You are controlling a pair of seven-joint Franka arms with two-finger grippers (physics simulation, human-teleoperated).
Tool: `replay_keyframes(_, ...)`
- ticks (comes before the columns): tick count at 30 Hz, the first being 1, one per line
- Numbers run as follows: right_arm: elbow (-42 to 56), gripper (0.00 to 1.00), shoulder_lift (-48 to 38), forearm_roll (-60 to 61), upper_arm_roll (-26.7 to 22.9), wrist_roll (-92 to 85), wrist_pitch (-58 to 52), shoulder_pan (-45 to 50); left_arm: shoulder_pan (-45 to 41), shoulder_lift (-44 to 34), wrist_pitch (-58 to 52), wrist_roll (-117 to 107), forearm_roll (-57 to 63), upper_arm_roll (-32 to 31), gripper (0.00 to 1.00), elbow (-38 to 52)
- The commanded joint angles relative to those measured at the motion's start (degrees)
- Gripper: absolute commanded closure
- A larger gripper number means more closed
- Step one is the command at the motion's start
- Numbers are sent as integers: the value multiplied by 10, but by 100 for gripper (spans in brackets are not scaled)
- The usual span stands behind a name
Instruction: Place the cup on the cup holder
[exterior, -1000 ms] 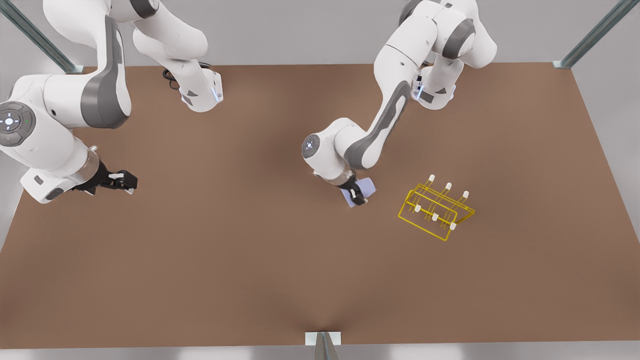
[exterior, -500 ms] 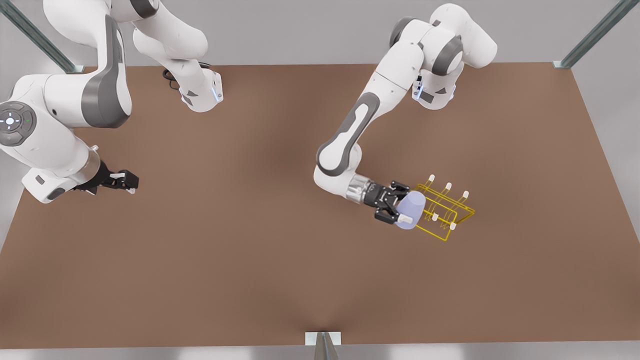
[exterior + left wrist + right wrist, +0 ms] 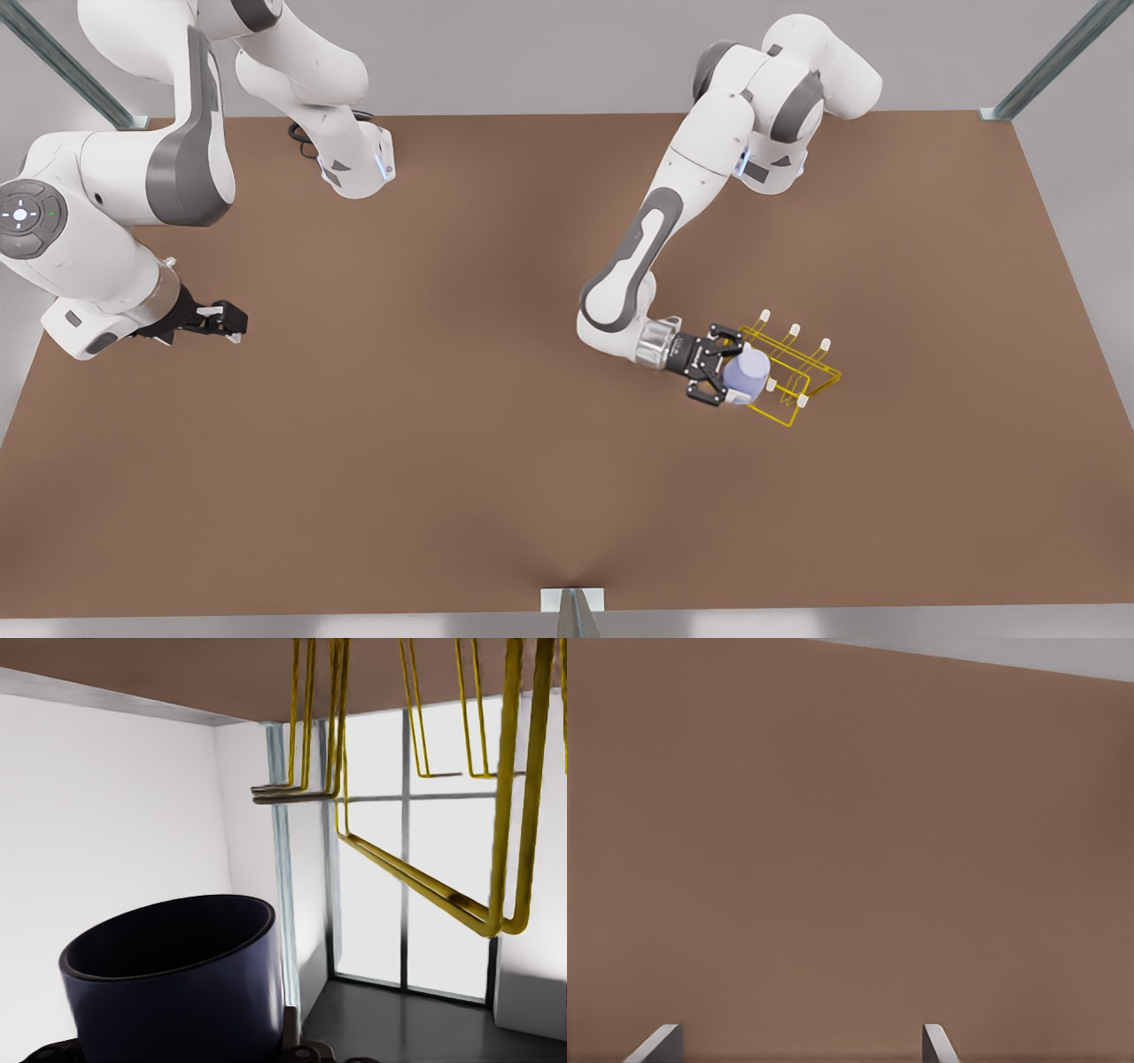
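Note:
In the front view, my left gripper [image 3: 732, 379] is shut on the lavender-blue cup [image 3: 747, 371] at the end of the yellow wire cup holder [image 3: 802, 383] nearer the front view's left. The cup hangs over that end's white-tipped prongs, its closed base facing the camera. The left wrist view shows the cup [image 3: 177, 983] with its mouth turned toward the brown table, and the cup holder's wires [image 3: 425, 890] close beside it. My right gripper [image 3: 232, 321] waits open, high over the table at the front view's left. Its two fingertips [image 3: 937, 1041] stand wide apart over bare table.
The brown table [image 3: 443, 443] spreads wide around the cup holder. Both arm bases stand at its far edge. Metal frame posts rise at the far corners, and a small bracket [image 3: 572, 600] sits at the middle of the near edge.
My left gripper lifted the cup from the table's middle, swung it toward the front view's right and turned it over. It now hangs over the cup holder's end. The right arm barely moved.

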Motion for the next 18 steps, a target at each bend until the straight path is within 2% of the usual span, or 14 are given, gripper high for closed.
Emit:
replay_keyframes(1,0,0,-1,1,0,1,0,0,0,-2,-21,92,-13,0,30,-3)
replay_keyframes(18,0,0,-1,0,1,1,-1,2,15,23,-4,55,-16,0,30,8)
